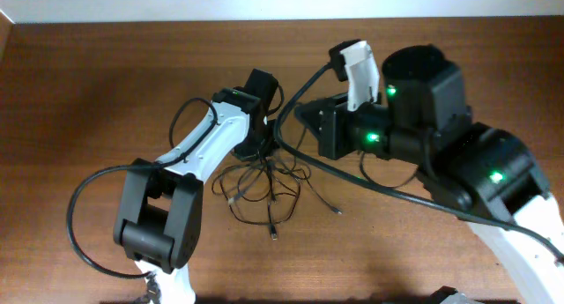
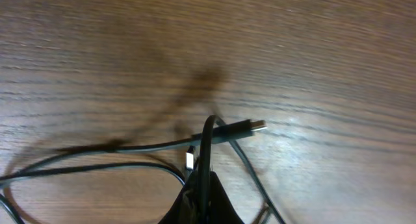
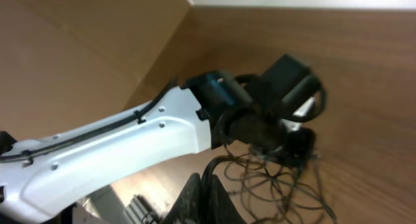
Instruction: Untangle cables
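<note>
— Where do we find the thin black flexible cables (image 1: 264, 188)?
— They're a loose tangle at the middle of the overhead frame, on the brown wooden bench (image 1: 88, 92), with both arms reaching over them.
— And our left pincer (image 2: 201, 199)?
— It's at bottom centre of its wrist view, clamped on one of the cables, which rises from the tips. Another, ending in a silver plug, crosses just behind.
— The right pincer (image 3: 203, 201)?
— It's at the bottom of its own view, with the tangle just beyond. It is together.
</note>
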{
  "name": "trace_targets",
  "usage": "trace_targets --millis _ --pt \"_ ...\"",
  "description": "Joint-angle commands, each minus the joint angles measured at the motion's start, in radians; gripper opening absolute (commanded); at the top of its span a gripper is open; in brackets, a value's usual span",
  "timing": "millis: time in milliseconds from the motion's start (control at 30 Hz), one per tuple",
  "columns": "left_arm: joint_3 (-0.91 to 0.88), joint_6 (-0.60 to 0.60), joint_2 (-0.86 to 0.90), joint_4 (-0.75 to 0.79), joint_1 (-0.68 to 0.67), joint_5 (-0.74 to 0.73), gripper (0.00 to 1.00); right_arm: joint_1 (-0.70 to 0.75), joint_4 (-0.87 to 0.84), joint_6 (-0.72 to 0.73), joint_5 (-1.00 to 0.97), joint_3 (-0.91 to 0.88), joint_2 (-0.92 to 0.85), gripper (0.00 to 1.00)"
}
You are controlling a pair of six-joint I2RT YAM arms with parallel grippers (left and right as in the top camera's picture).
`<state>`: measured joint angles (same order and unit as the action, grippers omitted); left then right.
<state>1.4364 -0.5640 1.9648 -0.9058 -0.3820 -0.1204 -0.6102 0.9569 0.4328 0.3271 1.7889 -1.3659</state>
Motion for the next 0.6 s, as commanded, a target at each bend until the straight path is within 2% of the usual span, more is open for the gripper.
trace_targets --millis 0,200,300,400,567 --pt "0.004 0.02 0.063 -0.001 0.039 0.062 0.0 0.004 0.039 -0.063 -0.094 0.102 0.038 0.04" --pt "0.004 0.02 0.113 0.002 0.094 0.061 0.0 0.004 0.192 -0.142 -0.273 0.241 0.043 0.04" --pt "0.004 0.019 0.114 0.014 0.134 0.06 0.0 0.004 0.188 -0.154 -0.303 0.319 0.047 0.04" --pt "0.004 0.02 0.115 0.014 0.173 0.061 0.0 0.004 0.146 -0.247 -0.303 0.415 0.047 0.04" --pt "0.004 0.02 0.117 0.014 0.196 0.061 0.0 0.004 0.153 -0.287 -0.317 0.465 0.044 0.04"
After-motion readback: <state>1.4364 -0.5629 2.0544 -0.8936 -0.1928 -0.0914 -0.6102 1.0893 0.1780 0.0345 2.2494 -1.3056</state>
